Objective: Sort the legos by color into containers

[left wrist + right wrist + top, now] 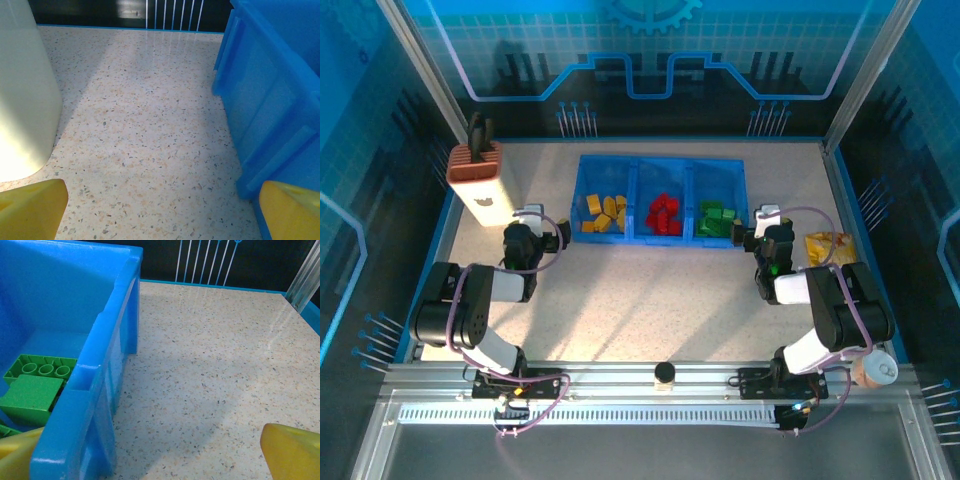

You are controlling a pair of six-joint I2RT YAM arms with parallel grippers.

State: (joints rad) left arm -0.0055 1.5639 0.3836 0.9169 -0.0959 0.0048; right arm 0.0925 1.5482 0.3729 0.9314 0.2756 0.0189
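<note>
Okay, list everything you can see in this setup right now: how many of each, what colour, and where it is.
table: one, speckled beige, under everything
bin: one, blue, three compartments, back middle
yellow bricks: several, yellow-orange, left compartment
red bricks: several, red, middle compartment
green bricks: several, green, right compartment
box: one, white and brown, black handle, back left
snack packet: one, yellow, right edge
knob: one, black, front rail
cup-like thing: one, tan and white, front right
left end effector: one, yellow fingers, open, between box and bin
right end effector: one, yellow fingers, open, at the bin's right wall
</note>
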